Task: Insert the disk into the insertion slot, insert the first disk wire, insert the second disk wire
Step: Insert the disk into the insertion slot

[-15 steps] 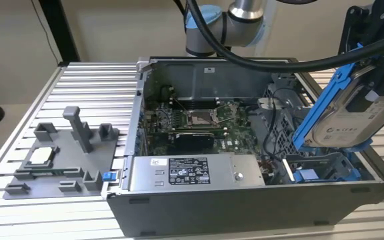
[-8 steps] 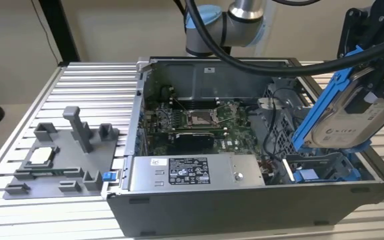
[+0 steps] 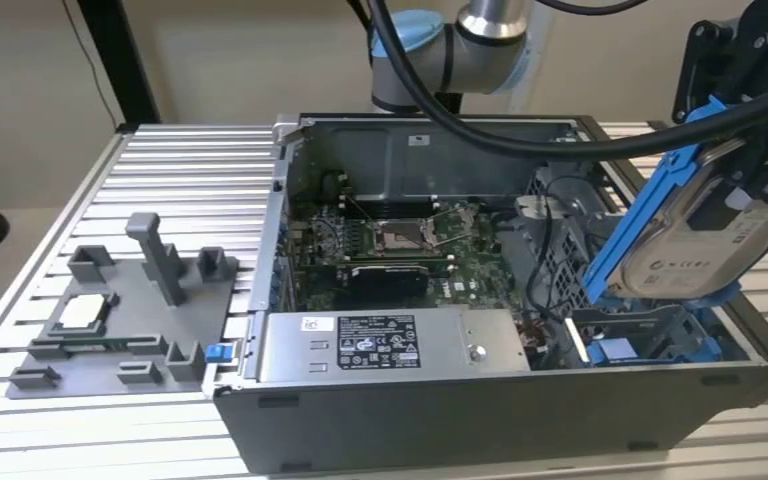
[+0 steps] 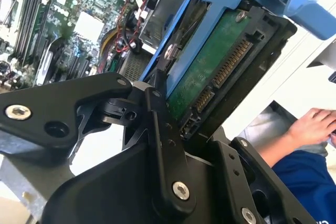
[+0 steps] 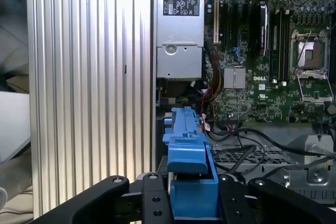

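Note:
In the exterior view my gripper [image 3: 742,180] is shut on the disk [image 3: 704,235]. The disk is a silver-grey drive with a white label in a blue carrier frame [image 3: 644,215], held tilted steeply above the open computer case. Below it, in the case's corner on the exterior view's right, lies the insertion slot [image 3: 631,348], a grey metal bay with blue rails. In the second wrist view a black finger [image 4: 163,129] presses the disk's green circuit-board side [image 4: 210,72]. The blue carrier [image 5: 186,153] shows between the fingers in the first wrist view. Coloured wires [image 5: 210,95] lie by the bay; I cannot tell which are the disk wires.
The silver labelled power-supply box [image 3: 384,345] sits beside the slot, with the motherboard [image 3: 398,240] behind it. A grey fixture [image 3: 117,320] stands on the slatted table [image 3: 184,170] at the exterior view's left. A person's hand [image 4: 315,127] and blue clothing [image 4: 307,182] are beyond the table's edge.

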Tool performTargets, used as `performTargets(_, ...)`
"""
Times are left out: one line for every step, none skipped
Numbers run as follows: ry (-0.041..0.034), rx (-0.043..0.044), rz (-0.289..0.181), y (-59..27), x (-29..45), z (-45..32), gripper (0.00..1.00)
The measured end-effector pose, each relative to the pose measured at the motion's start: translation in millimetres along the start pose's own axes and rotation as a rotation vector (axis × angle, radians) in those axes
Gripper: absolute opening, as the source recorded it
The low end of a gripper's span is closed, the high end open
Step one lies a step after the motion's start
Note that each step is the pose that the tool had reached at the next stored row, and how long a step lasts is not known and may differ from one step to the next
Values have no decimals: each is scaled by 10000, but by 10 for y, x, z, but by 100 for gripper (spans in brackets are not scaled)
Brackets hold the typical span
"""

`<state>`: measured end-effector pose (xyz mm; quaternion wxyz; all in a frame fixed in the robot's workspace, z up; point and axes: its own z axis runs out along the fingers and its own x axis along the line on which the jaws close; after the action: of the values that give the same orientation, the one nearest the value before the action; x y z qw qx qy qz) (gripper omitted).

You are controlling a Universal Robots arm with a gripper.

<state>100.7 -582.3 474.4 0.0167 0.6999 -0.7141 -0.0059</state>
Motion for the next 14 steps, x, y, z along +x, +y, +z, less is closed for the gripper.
performTargets(0, 0, 0, 0, 0, 2, 0)
performTargets(1, 0, -1, 0, 0, 4, 0)
performTargets(0, 0, 0, 0, 0, 7, 0)
performTargets(0, 0, 0, 0, 0, 10, 0)
performTargets(0, 0, 0, 0, 0, 12, 0)
performTargets(0, 0, 0, 0, 0, 14, 0)
performTargets(-1, 0, 0, 0, 0, 17, 0)
performTargets(0, 0, 0, -1, 0, 19, 0)
performTargets(0, 0, 0, -1, 0, 21, 0)
performTargets(0, 0, 0, -1, 0, 22, 0)
performTargets(1, 0, 0, -1, 0, 23, 0)
performTargets(-2, 1, 0, -1, -1, 28, 0)
performTargets(0, 0, 0, -1, -1, 34, 0)
performTargets(0, 0, 1, -2, -1, 43, 0)
